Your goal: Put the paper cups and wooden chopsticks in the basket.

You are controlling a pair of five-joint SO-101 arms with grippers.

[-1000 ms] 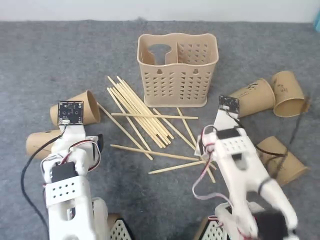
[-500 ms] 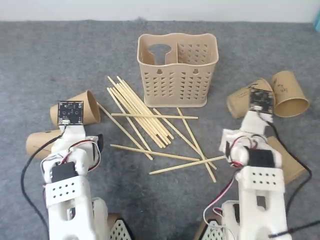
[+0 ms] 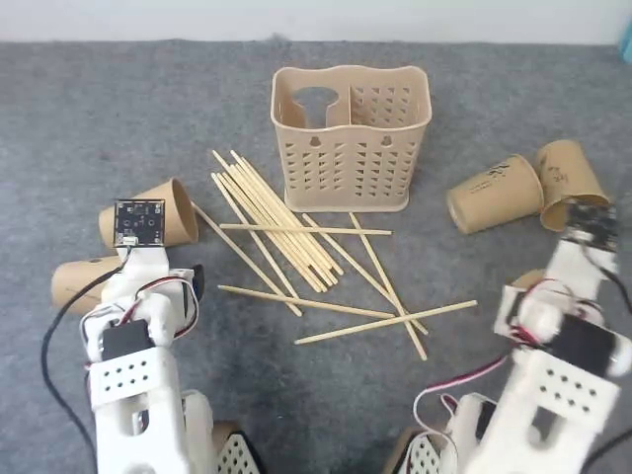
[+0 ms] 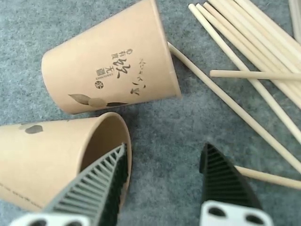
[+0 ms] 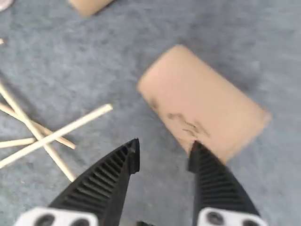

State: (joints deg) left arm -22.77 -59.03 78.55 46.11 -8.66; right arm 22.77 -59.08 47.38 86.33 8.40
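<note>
Far left: two paper cups lie on their sides on the grey carpet [image 3: 89,109]; near-left cup [image 4: 47,155] has its mouth turned towards the centre; far-left cup [image 4: 110,59] lies just beside it, on the far side.

Left gripper [image 4: 164,150] hangs over that pair; fingers spread wide, nothing held; one finger [image 4: 101,183] lines up with the near-left cup's mouth rim, contact can't tell; the other is over bare carpet.

Centre: chopsticks [image 3: 281,222] lie loose on the carpet; the main bundle is fanned on a diagonal from far left to near right, with a few singles crossing it; a stray chopstick [image 3: 387,322] lies furthest right, on the near side.

Basket [image 3: 351,173] stands upright just beyond the bundle, far centre, two compartments; every cup and stick seen lies outside it.

Right of the basket: inner-right cup [image 3: 494,195] and far-right cup [image 3: 566,183], both on their sides, pressed together.

Near right: near-right cup [image 5: 202,103] lies on its side just ahead of the right gripper [image 5: 164,142]; fingers partly open, nothing held; one fingertip [image 5: 197,150] sits at the cup's near side, contact can't tell.
</note>
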